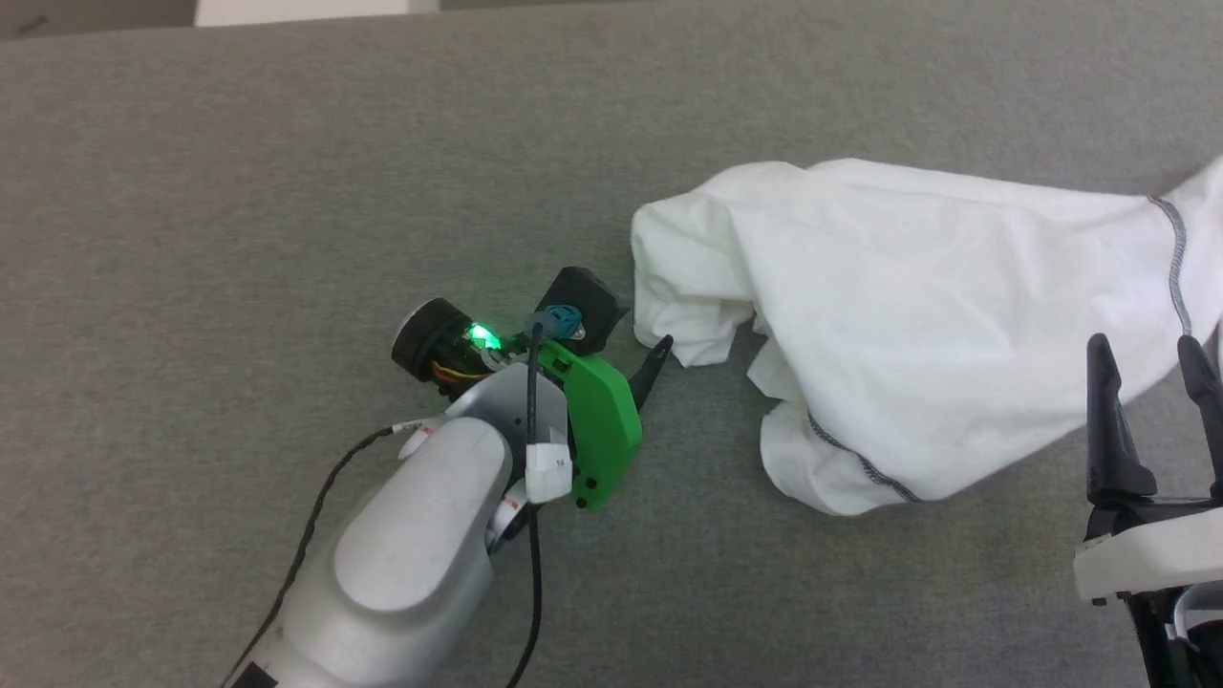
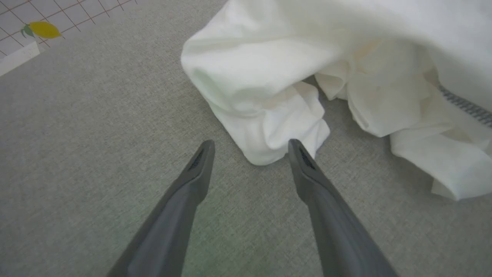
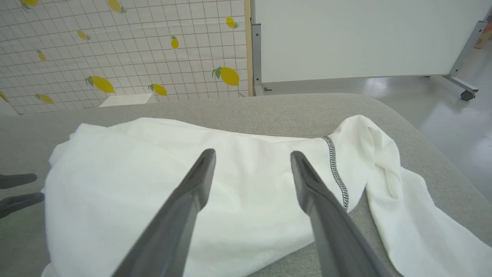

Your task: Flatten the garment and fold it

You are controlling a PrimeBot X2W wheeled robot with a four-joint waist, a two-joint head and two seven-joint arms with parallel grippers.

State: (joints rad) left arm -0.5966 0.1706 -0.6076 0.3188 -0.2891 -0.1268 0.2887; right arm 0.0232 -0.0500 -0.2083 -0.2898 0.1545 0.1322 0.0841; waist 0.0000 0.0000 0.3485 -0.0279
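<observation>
The white garment (image 1: 917,315) lies crumpled on the grey table at the right, with dark zigzag seams along a hem and a shoulder. My left gripper (image 1: 659,355) is open at the garment's left bunched corner. In the left wrist view that gripper (image 2: 250,148) is just short of the lowest fold of the garment (image 2: 269,127), the cloth lying beyond its fingertips. My right gripper (image 1: 1147,358) stands open at the garment's lower right edge. In the right wrist view this gripper (image 3: 253,156) hovers above the garment (image 3: 238,181), nothing between its fingers.
The grey fabric-covered table (image 1: 239,210) spreads wide to the left and front. Its right edge (image 3: 430,142) drops to a shiny floor, where a white wheeled panel (image 3: 365,38) stands. A lemon-print tiled wall (image 3: 115,50) lies behind the table.
</observation>
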